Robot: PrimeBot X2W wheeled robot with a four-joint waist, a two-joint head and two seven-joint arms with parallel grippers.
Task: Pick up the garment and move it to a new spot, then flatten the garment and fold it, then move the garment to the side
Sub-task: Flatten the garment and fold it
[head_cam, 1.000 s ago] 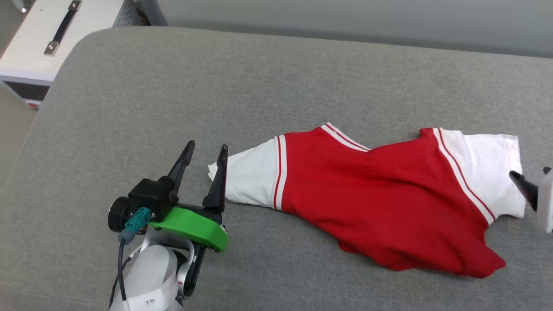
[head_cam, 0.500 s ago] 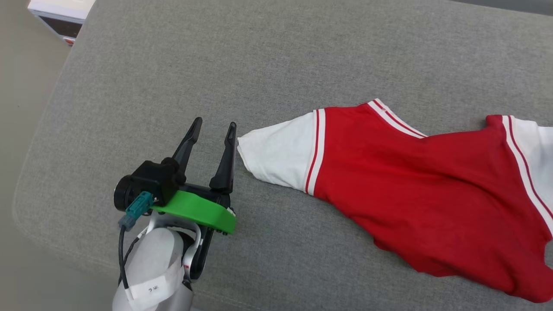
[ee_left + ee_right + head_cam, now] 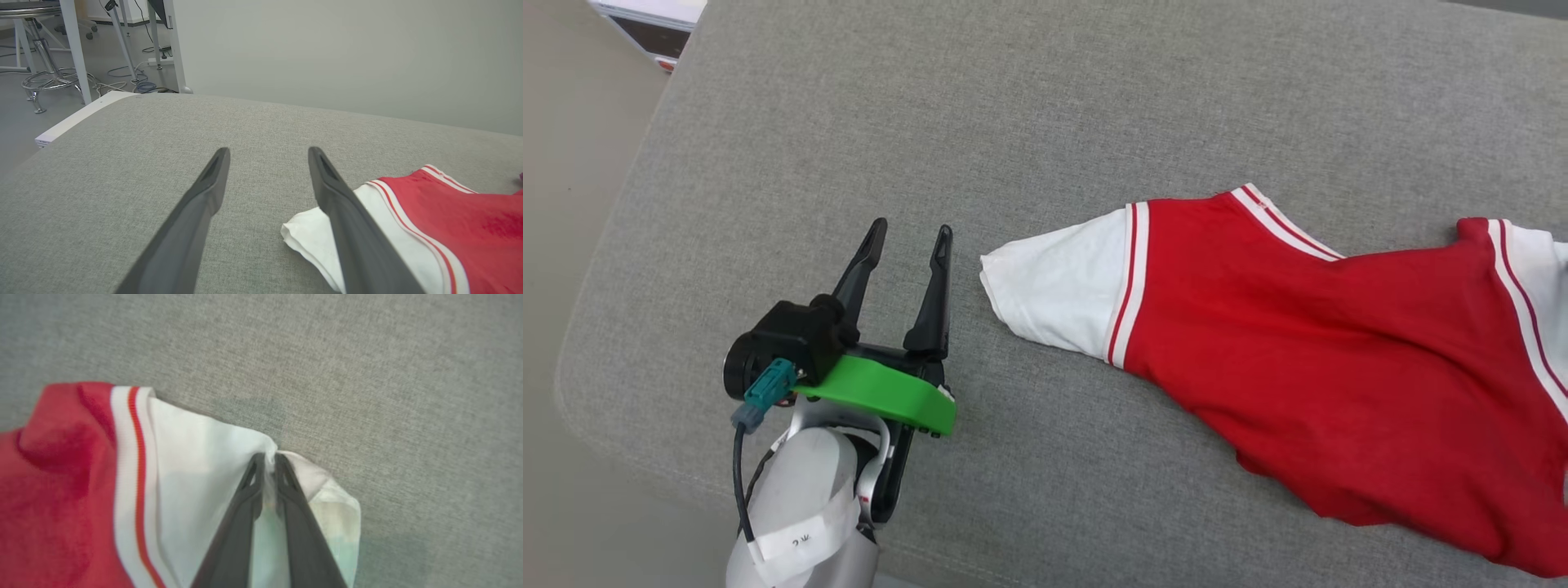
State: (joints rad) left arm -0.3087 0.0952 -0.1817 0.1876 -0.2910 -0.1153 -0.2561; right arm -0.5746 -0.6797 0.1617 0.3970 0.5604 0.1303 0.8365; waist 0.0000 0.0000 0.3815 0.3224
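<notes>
Light is bright, even and diffuse for me, with no glare. The head view is sharp; the left gripper point(image 3: 912, 227) throws only a faint, soft shadow on the grey cushion point(image 3: 1094, 98). The right wrist view is smeared and soft, with the garment point(image 3: 61, 477) hazy. The left wrist view is crisp.
</notes>
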